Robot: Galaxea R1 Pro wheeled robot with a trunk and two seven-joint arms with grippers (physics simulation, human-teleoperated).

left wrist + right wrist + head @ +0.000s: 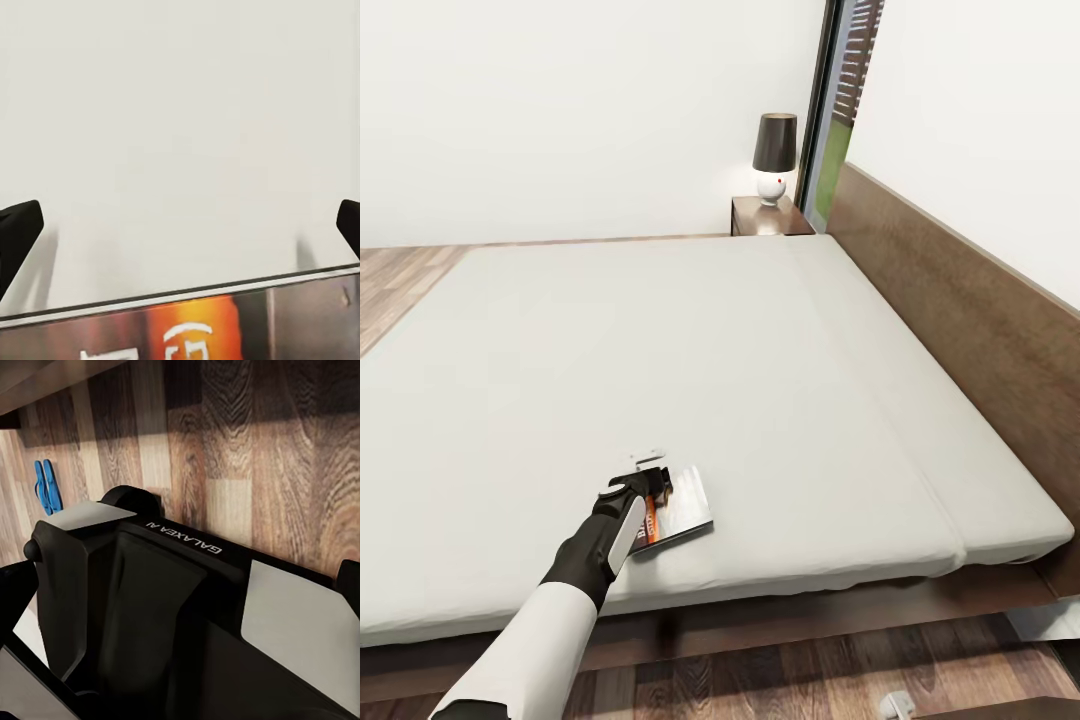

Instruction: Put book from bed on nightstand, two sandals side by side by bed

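Observation:
The book lies flat near the front edge of the bed, its orange band showing. My left gripper sits low over the book's far edge and is open. In the left wrist view its black fingertips stand wide apart at the picture's sides, with the book's edge between them and bare mattress beyond. The nightstand stands at the bed's far corner, by the headboard. The two blue sandals lie close together on the plank floor. Both right fingertips show at the picture's side edges, spread wide.
A dark-shaded lamp stands on the nightstand. The brown headboard runs along the bed's right side, with a tall window behind it. My own black base lies under the right wrist camera. Plank floor fronts the bed.

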